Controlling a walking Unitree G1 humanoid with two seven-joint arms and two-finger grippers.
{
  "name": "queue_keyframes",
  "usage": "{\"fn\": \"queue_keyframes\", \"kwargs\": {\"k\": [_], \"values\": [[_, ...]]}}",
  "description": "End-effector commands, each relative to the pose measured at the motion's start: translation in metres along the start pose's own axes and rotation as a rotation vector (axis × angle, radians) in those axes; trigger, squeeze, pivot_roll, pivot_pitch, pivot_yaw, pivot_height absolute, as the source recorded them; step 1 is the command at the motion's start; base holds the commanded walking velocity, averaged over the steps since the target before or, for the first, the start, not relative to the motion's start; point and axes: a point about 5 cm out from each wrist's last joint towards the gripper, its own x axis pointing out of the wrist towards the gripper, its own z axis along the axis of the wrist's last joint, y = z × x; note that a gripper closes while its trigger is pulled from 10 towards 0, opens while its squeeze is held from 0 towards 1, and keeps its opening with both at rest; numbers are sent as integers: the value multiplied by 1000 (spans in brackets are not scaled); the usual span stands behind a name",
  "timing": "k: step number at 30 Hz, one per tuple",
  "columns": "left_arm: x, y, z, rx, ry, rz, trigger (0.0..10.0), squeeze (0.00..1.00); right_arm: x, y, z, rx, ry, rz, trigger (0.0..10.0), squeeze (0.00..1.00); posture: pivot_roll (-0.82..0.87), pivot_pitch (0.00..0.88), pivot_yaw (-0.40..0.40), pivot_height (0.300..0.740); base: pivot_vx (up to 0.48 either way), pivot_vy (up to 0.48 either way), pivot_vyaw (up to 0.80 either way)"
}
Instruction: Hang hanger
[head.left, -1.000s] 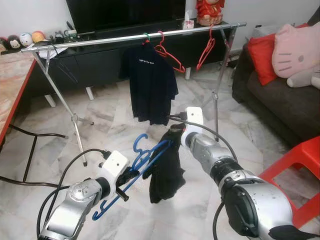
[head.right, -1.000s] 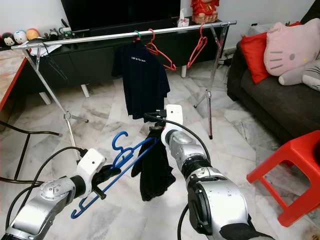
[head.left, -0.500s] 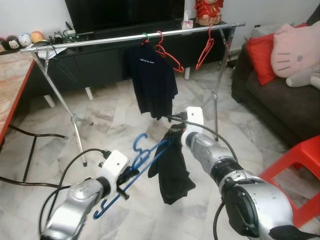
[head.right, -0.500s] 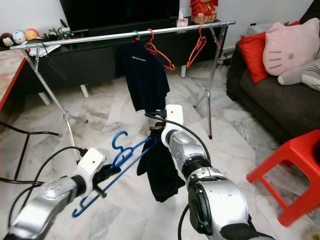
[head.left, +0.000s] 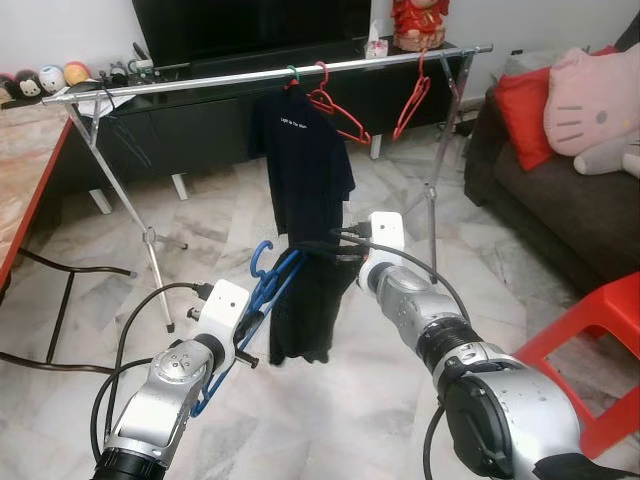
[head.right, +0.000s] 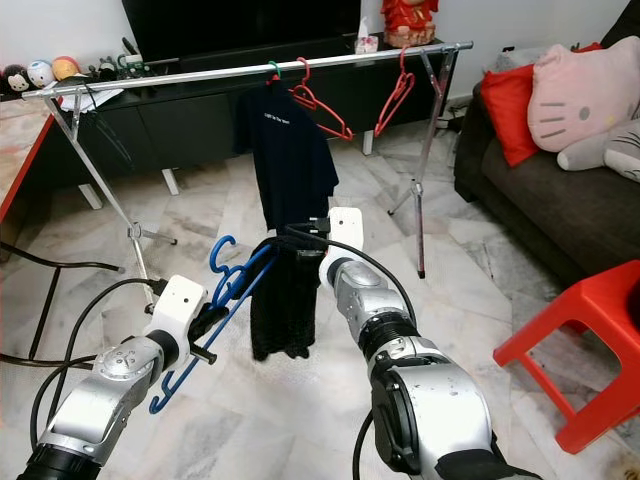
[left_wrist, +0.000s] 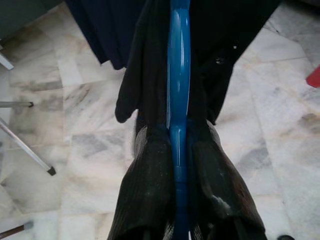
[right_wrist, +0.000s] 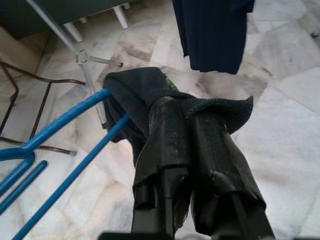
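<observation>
A blue hanger (head.left: 272, 283) carries a black garment (head.left: 305, 310) that hangs straight down from it. My left gripper (head.left: 243, 336) is shut on the hanger's lower end; in the left wrist view its fingers (left_wrist: 150, 165) clamp the blue bar (left_wrist: 178, 100). My right gripper (head.left: 341, 251) is shut on the garment's top edge, at the hanger's far end; the right wrist view shows black cloth (right_wrist: 150, 90) pinched over its fingers (right_wrist: 172, 125). The silver clothes rail (head.left: 250, 78) stands ahead, with a navy T-shirt (head.left: 305, 160) and two red hangers (head.left: 337, 107) on it.
A dark sofa (head.left: 560, 200) with a red cushion and a pink plush pillow lies to the right. A red plastic stool (head.left: 590, 350) stands at the right front. A red-edged table (head.left: 30, 160) and brown metal legs stand left. A black TV cabinet sits behind the rail.
The left gripper has shifted the blue hanger a little. The black garment, which swung to the right, now hangs straight below the hanger.
</observation>
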Motion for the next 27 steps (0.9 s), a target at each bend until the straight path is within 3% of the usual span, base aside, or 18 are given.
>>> {"fn": "queue_keyframes", "kwargs": {"k": [1, 10, 11, 13, 18, 27], "values": [[-2, 2, 5, -5, -28, -8, 10000, 0, 0, 4, 8, -19, -30, 14, 10000, 0, -81, 0, 35, 740, 0, 0, 0], [-2, 0, 5, -4, -21, -37, 10000, 0, 0, 8, 12, -19, -37, 29, 10000, 0, -80, 0, 36, 740, 0, 0, 0], [2, 8, 7, -10, -9, 26, 10000, 0, -1, 12, 25, -20, -78, 37, 10000, 0, -85, 0, 39, 740, 0, 0, 0], [4, 8, 10, -6, -15, 16, 10000, 0, -2, 13, 29, -26, -89, 49, 10000, 0, -86, 0, 39, 740, 0, 0, 0], [0, -5, 18, -49, -69, -111, 10000, 0, -3, 5, 8, -60, -31, 56, 10000, 0, -85, 0, 41, 740, 0, 0, 0], [-1, -11, 18, -94, -84, -173, 10000, 0, -4, 3, -20, -69, 67, 89, 10000, 0, -83, 0, 44, 740, 0, 0, 0]]}}
